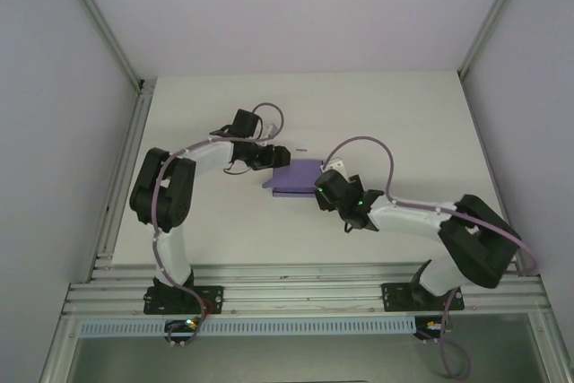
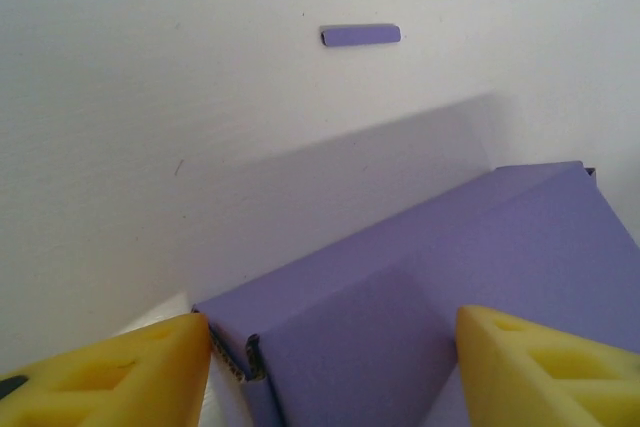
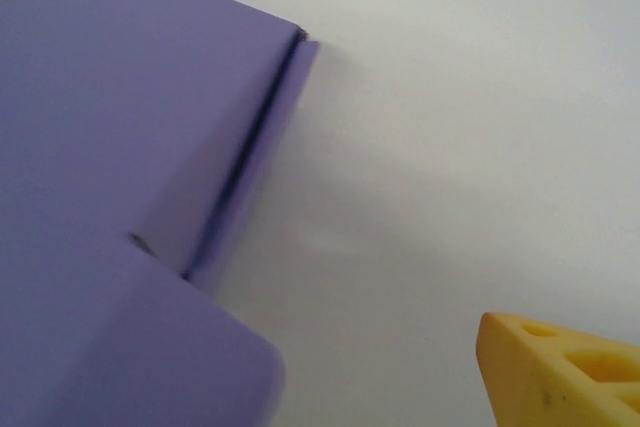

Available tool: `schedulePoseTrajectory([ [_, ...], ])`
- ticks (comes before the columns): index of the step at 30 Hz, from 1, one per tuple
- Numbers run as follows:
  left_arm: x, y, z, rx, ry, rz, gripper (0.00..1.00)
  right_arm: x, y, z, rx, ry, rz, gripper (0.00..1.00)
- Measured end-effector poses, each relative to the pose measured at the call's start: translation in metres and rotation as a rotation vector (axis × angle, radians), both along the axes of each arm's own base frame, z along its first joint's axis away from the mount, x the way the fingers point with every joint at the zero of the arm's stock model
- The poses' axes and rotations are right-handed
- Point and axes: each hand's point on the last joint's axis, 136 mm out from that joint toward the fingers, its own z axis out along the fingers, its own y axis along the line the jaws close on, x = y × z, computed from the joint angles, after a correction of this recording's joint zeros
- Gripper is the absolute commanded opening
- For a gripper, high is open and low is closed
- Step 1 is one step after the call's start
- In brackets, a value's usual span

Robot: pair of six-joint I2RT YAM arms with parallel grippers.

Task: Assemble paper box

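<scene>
The plain purple thin-card paper box [image 1: 296, 177] lies partly folded near the middle of the white bench [image 1: 386, 114], between the two arms. The left claw [image 2: 332, 319] is at the box's far left corner. Its yellow fingers [image 2: 110, 377] are spread wide with a folded wall of the card between them. The left fingertip sits right against the card's raw corner edge, but I cannot tell whether the claw is actually clenched on the card. The right claw [image 1: 323, 189] is at the box's near right edge. In its wrist view one yellow finger [image 3: 560, 372] shows apart from the card, so its state cannot be told either. A small purple card strip [image 2: 360, 35] lies loose on the bench just beyond the box.
</scene>
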Motion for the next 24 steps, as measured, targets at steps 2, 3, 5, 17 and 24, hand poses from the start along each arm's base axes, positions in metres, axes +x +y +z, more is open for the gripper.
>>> schedulePoseTrajectory([
  [2, -0.002, 0.000, -0.002, -0.023, -0.008, 0.010, 0.64, -0.010, -0.006, 0.005, 0.032, 0.011, -0.012, 0.92],
  [3, -0.003, -0.001, -0.002, -0.033, -0.014, 0.009, 0.64, -0.015, -0.009, 0.007, 0.052, 0.015, -0.014, 0.93],
  [5, -0.004, -0.002, -0.002, -0.044, -0.022, 0.008, 0.64, -0.025, -0.011, 0.012, 0.093, 0.028, -0.001, 1.00],
  [17, -0.005, -0.007, -0.002, -0.038, -0.034, 0.001, 0.62, -0.016, 0.004, 0.093, 0.394, -0.001, -0.002, 1.00],
  [24, -0.007, -0.010, -0.003, -0.032, -0.046, -0.004, 0.63, 0.024, 0.027, 0.051, 0.392, 0.164, -0.096, 0.94],
])
